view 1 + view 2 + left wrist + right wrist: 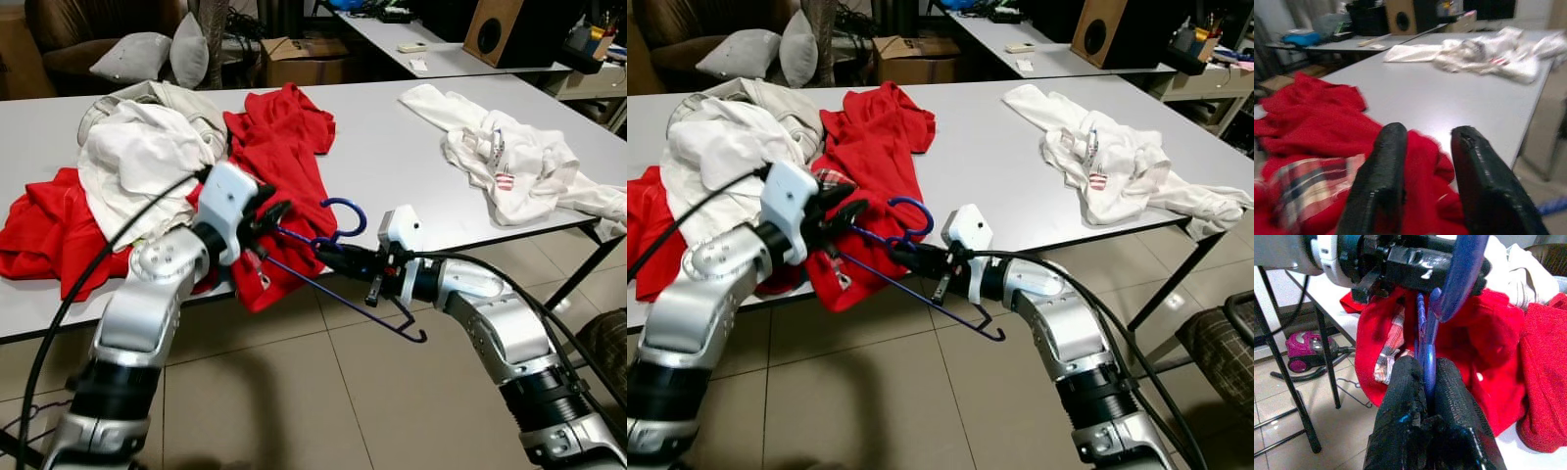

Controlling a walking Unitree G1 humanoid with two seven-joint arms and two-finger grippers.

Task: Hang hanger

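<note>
Right claw (1426, 382) pinching blue hanger (1459, 279), left claw (1430, 181) parted — over red shirt (1317, 112)

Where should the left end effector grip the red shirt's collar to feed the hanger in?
Grip the red shirt at its collar edge beside the plaid lining, coming from the table's front edge, where that part droops over. The left end effector hovers open right there. The right end effector is shut on the blue hanger just below its hook, pointing at the opening.

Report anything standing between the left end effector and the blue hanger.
Nothing visible does. The left end effector is open at the red shirt's collar, right beside the blue hanger, which the right end effector grips.
</note>
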